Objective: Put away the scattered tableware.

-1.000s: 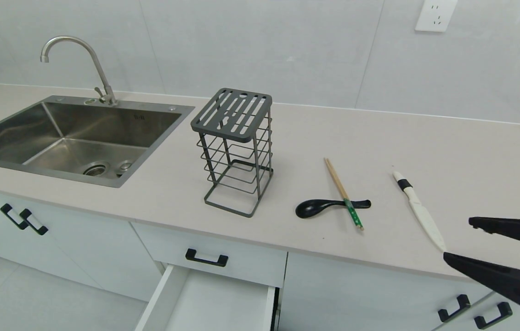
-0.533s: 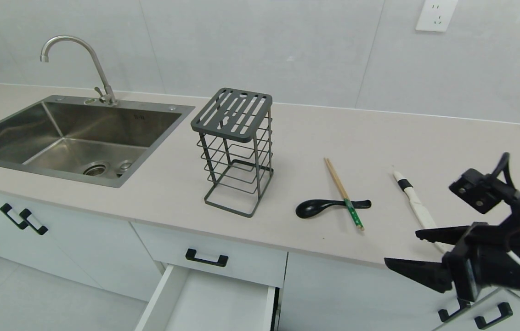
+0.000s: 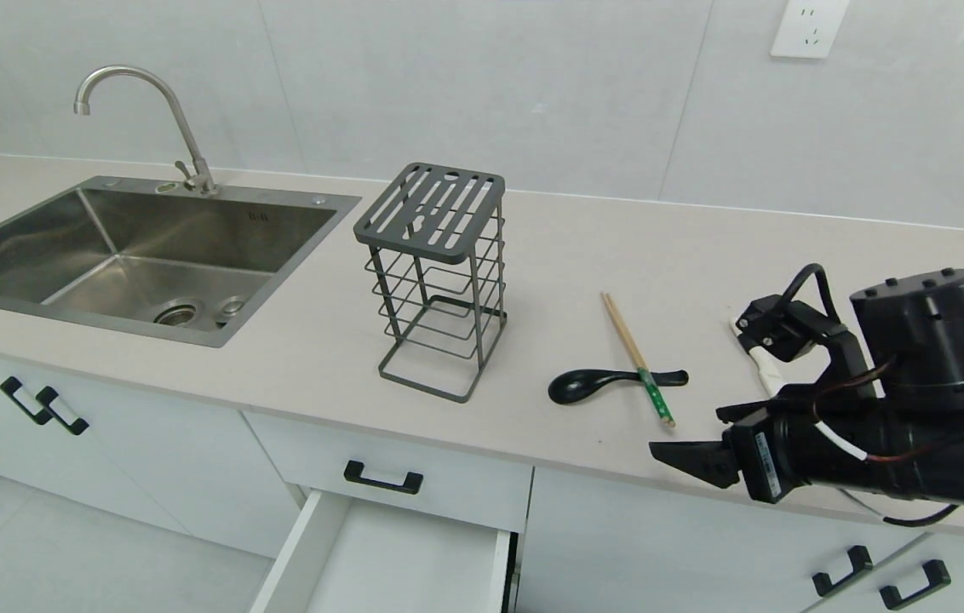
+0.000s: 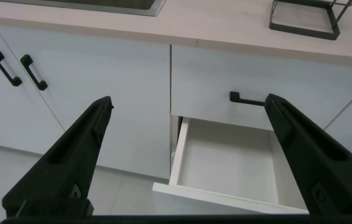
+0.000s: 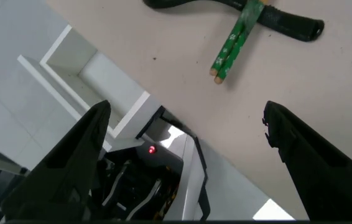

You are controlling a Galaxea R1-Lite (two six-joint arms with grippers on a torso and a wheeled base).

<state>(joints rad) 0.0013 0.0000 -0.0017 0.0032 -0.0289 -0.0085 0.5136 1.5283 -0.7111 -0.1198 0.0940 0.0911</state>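
The right gripper [image 3: 691, 434], jaws spread, hovers at the counter's [image 3: 584, 255] near edge. The chopsticks [image 3: 637, 358] lie at its 11 o'clock, resting across the spoon [image 3: 576, 386] handle. It should probably set the jaws square across the sticks and close mid-length, clear of the spoon, taking both together. Their long axis runs 11 to 5 o'clock, green ends nearest. The left gripper [image 4: 188, 101], also spread, faces the cabinets, short of the open drawer [image 4: 226, 155].

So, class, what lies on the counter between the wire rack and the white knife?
In the head view, a black spoon and a pair of chopsticks crossing its handle lie between the wire rack and the white knife.
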